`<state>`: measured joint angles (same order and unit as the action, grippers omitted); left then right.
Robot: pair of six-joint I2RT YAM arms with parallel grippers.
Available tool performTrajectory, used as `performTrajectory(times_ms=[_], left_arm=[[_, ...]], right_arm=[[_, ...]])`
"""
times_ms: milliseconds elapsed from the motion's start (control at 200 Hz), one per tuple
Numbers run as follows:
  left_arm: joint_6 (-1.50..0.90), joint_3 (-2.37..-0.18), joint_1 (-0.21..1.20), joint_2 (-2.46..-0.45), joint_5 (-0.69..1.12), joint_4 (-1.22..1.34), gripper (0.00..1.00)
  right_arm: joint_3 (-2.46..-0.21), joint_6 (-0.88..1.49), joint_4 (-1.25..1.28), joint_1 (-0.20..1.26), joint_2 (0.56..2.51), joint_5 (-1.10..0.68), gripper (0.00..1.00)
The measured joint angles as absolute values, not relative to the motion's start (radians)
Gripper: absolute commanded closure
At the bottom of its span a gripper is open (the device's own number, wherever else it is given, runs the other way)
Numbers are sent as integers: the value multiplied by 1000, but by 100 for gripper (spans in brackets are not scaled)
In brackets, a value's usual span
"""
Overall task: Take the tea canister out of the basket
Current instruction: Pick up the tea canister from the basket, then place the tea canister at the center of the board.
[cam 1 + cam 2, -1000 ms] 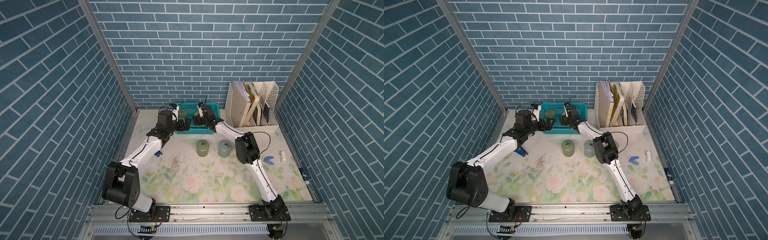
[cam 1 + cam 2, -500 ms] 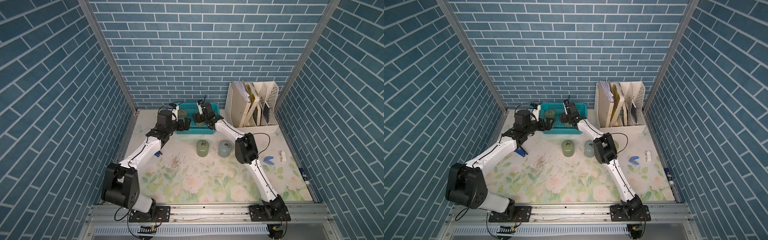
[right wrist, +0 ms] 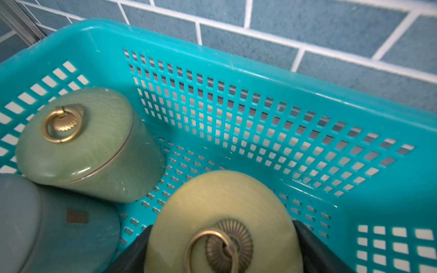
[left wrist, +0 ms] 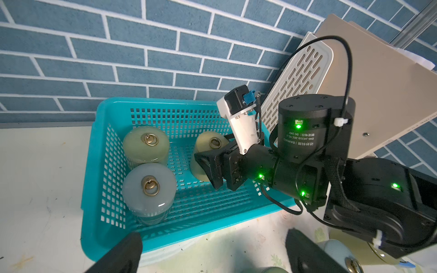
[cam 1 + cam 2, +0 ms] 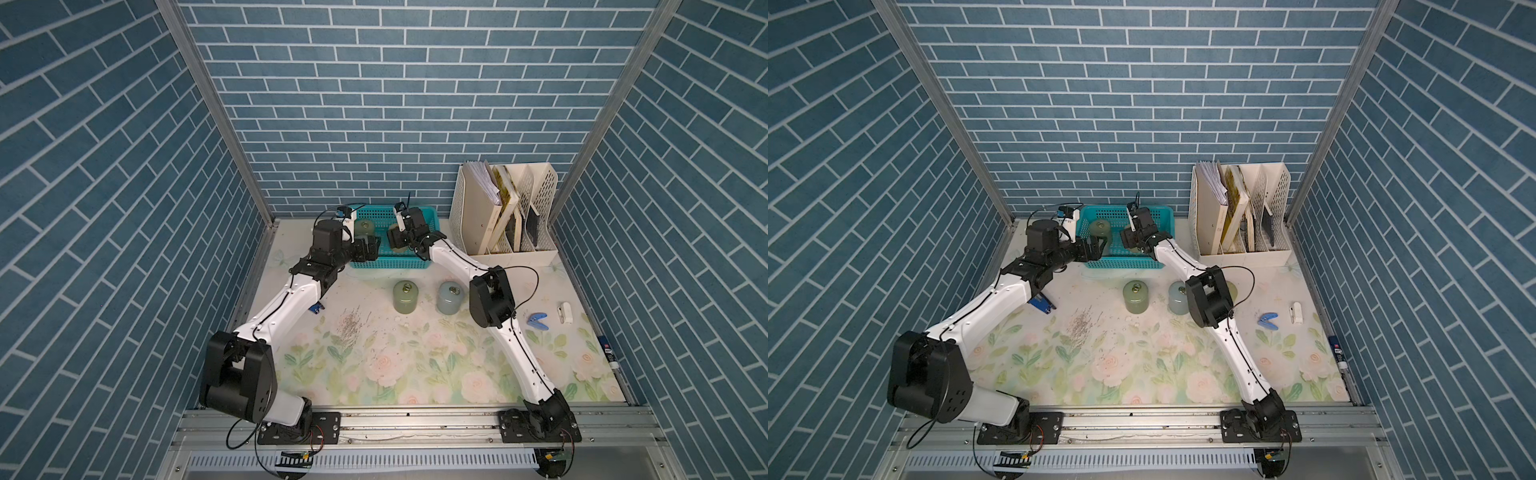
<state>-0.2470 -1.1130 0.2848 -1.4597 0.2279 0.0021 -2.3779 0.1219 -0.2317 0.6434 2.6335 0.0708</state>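
In both top views your arms reach forward with bent elbows to the basket at the mat's 12 o'clock edge. The left gripper lies level at the basket's 8 o'clock corner. The right gripper dips inside from about 4 o'clock. Its wrist hides whatever sits beneath it, and you cannot read either pair of jaws from up here. A green canister shows at the basket's 10 o'clock.

In the left wrist view, your left gripper's jaws stand wide apart just outside the basket's rim, with only the finger ends in frame. Your right gripper is clamped on the yellow canister, which is inside the basket. A grey canister stands just beside the green one.

In the right wrist view, a dark finger presses on each side of the yellow canister. The frame cuts off its near edge, and the grey canister is blurred and half out of frame.
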Motion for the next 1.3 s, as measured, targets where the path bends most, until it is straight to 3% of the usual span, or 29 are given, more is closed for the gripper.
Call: performTrajectory(times_ms=[45,100,175,460,695,965,1300], left_arm=[[-245,-1113,285,-1457,228,-2,0],[-243,-1113,285,-1454,228,-7,0],[-239,-1114,285,-1452,228,-11,0],[-228,-1131,285,-1427,266,-17,0],[-202,-1141,286,-1341,282,-30,0],[-179,-1088,313,-1226,344,-6,0],[-118,-903,547,-1185,463,95,0]], right_arm=[[-2379,121,-232,643,2633,67,43],[-2379,120,-233,642,2633,59,59],[-2379,111,-237,642,2630,46,100],[-2360,88,-324,655,2543,9,100],[-2134,23,-295,696,2244,6,100],[-1567,-7,-141,775,1719,-2,100],[-894,76,-201,858,1117,202,100]])
